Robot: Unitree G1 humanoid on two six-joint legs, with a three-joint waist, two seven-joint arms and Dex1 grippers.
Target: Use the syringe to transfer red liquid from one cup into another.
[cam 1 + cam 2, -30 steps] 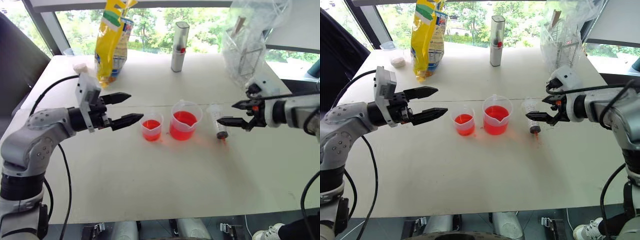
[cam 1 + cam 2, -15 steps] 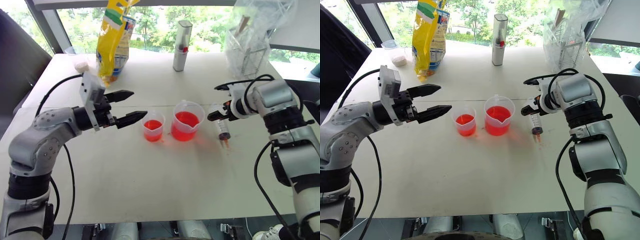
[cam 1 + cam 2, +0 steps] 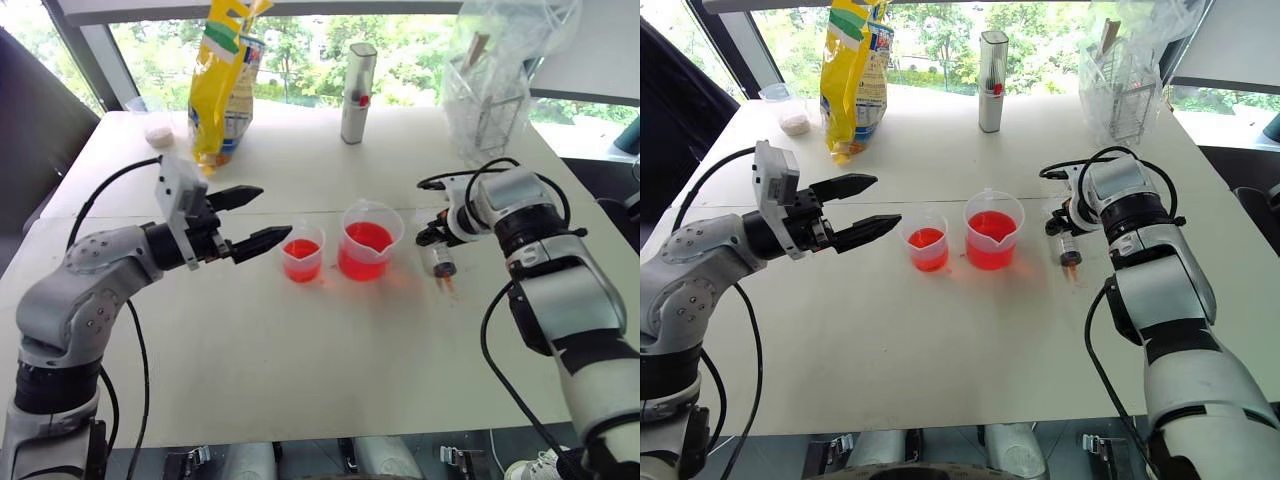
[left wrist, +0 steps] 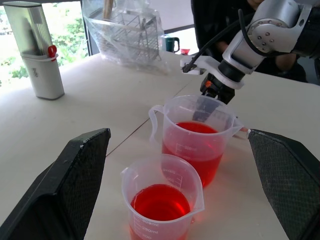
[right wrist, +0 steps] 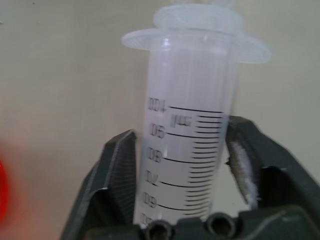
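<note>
Right gripper [image 5: 182, 165] clamped on syringe [image 5: 192, 125] barrel, lying flat; larger cup [image 3: 370, 240] just left, right arm nearer.

Small beaker [image 4: 162, 200] of red liquid [image 4: 160, 202] nearest, larger beaker [image 4: 194, 137] behind, white bottle [image 4: 36, 50] beyond

The clear graduated syringe [image 3: 438, 254] lies on the desk [image 3: 300, 340], just right of the larger beaker [image 3: 369, 241]. The smaller beaker [image 3: 302, 252] stands left; both hold red liquid [image 3: 368, 238].
</note>
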